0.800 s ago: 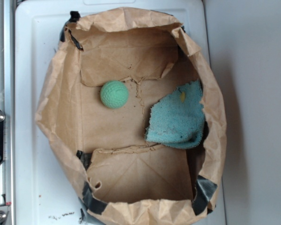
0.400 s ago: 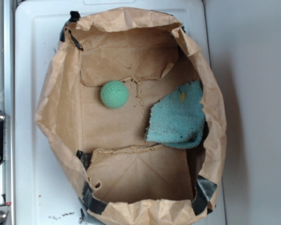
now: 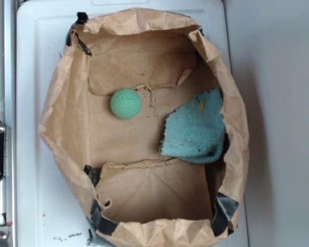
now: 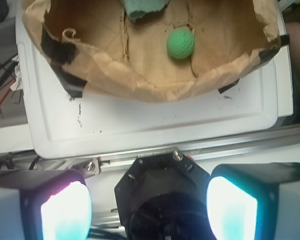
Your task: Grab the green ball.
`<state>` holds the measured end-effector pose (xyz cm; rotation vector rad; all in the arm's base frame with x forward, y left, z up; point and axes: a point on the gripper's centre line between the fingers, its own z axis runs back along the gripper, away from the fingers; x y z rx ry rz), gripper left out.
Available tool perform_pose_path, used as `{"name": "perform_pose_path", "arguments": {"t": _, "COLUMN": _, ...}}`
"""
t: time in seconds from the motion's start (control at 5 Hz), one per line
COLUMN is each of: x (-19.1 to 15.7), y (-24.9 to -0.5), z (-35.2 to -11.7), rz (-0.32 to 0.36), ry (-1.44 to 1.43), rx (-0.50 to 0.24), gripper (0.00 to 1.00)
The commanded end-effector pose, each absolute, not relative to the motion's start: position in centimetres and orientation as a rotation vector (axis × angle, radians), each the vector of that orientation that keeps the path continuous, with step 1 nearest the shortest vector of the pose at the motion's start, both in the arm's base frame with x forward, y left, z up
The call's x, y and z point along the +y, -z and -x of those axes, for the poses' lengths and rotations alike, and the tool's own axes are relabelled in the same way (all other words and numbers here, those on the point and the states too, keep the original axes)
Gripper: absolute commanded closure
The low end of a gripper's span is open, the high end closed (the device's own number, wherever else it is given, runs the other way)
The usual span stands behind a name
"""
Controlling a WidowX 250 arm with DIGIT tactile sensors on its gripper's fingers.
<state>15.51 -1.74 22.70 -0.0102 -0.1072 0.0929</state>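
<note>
Starting at the left of the exterior view, the white tray (image 3: pixel 28 103) holds an open paper bag (image 3: pixel 62 123), and the ball (image 3: pixel 126 103) lies untouched on the bag's floor, well apart from the cloth (image 3: pixel 195 131) to its right. In the wrist view the gripper (image 4: pixel 150 205) is spread wide and empty, outside the bag's near wall. Judging from this, nothing is done yet: approach, descent and grasp all remain.

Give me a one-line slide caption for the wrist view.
Open gripper hovers outside the paper bag, with the green ball and cloth on the bag floor.
</note>
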Motion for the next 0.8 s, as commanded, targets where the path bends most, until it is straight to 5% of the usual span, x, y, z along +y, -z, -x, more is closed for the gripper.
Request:
{"name": "perform_pose_path", "arguments": {"t": 0.0, "x": 0.7, "y": -22.0, "z": -23.8, "rz": -0.006, "ry": -0.092, "rx": -0.196, "gripper": 0.00}}
{"name": "perform_pose_path", "arguments": {"t": 0.4, "x": 2.4, "y": -20.1, "z": -29.3, "rz": -0.005, "ry": -0.023, "rx": -0.216, "gripper": 0.00}}
{"name": "perform_pose_path", "arguments": {"t": 0.6, "x": 3.5, "y": -18.9, "z": -29.7, "rz": -0.029, "ry": -0.005, "rx": -0.206, "gripper": 0.00}}
